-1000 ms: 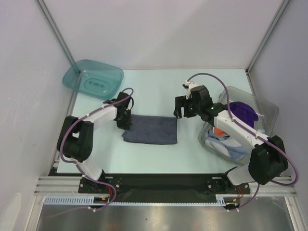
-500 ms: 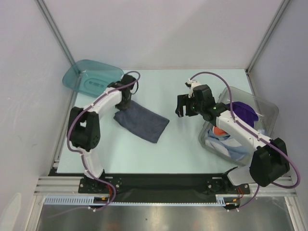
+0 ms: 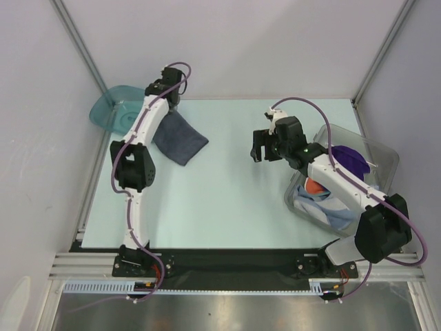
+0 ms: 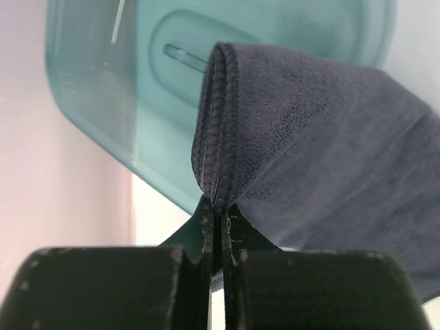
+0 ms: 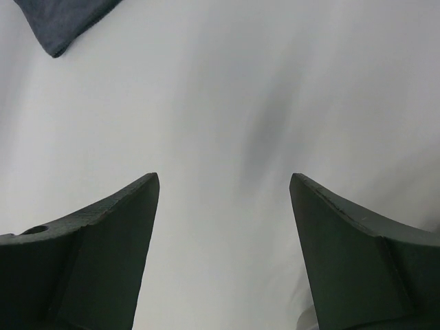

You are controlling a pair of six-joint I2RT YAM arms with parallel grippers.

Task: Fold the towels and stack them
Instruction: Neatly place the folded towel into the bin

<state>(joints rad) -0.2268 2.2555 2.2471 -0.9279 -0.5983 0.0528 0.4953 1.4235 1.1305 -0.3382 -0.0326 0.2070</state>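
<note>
Pinching grey towel (image 4: 316, 137) w/ L fingers (image 4: 234, 237) beside teal tray (image 4: 89, 89).

The towel (image 3: 178, 138) at the upper left was a plain dark grey-blue, and the tray (image 3: 110, 110) behind it a see-through teal. The table (image 3: 220, 207) was pale mint; the clear bin (image 3: 379, 148) at the right held a deep purple towel (image 3: 348, 160), an orange patch (image 3: 313, 187) and a light-blue towel (image 3: 334, 214). The left arm (image 3: 148, 123) and right arm (image 3: 337, 181) were white with black joints and purple cables (image 3: 303, 103).
</note>
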